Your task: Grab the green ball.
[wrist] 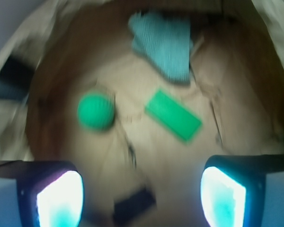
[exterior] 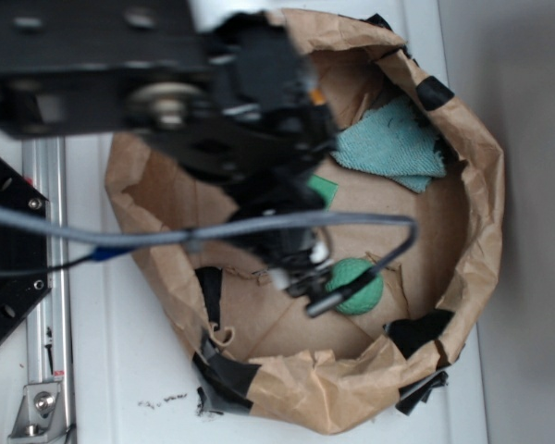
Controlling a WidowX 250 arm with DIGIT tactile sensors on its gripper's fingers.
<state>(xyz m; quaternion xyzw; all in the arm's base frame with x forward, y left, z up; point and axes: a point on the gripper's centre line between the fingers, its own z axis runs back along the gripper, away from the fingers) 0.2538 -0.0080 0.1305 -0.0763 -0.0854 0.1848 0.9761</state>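
Observation:
The green ball [exterior: 356, 285] lies on the brown paper floor of the paper bag [exterior: 476, 185], near its front. In the wrist view the green ball [wrist: 95, 111] sits left of centre, ahead of the fingers. My gripper [exterior: 307, 277] hangs inside the bag just left of the ball, partly covering it. In the wrist view my gripper [wrist: 141, 201] is open and empty, with glowing pads [wrist: 60, 201] wide apart at the bottom corners. The ball lies ahead and a little left of the gap.
A flat green block [wrist: 173, 115] lies behind the ball; it shows partly under the arm in the exterior view [exterior: 322, 190]. A teal cloth [exterior: 393, 143] lies at the bag's back. Black tape patches [exterior: 421, 333] mark the bag. The crumpled bag walls ring everything.

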